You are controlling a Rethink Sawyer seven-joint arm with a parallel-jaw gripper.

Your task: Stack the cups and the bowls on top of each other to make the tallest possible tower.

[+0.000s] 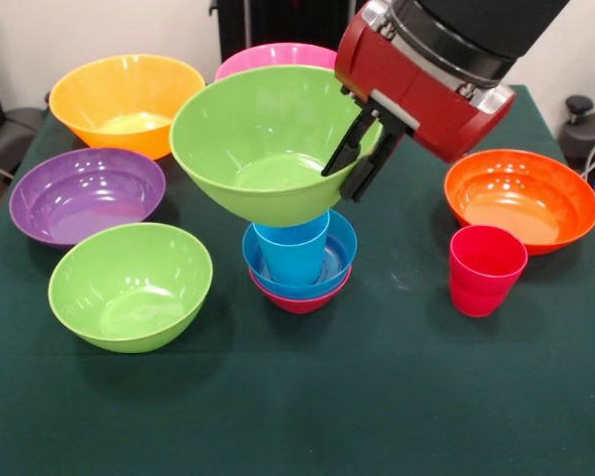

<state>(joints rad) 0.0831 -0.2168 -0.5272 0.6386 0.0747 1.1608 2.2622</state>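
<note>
From the front you see your gripper (362, 159) pinching the rim of a lime green bowl (258, 139), held tilted over the tower (299, 260): blue cup in blue bowl on red bowl. The red-pink cup (486, 268) stands apart.

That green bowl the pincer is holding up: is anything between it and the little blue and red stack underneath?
Nothing visible does. The pincer grips the rim of the lime green bowl, which hangs tilted right over the tower. Its bottom sits at the rim of the blue cup; whether they touch is unclear. The red cup stands off to one side.
</note>
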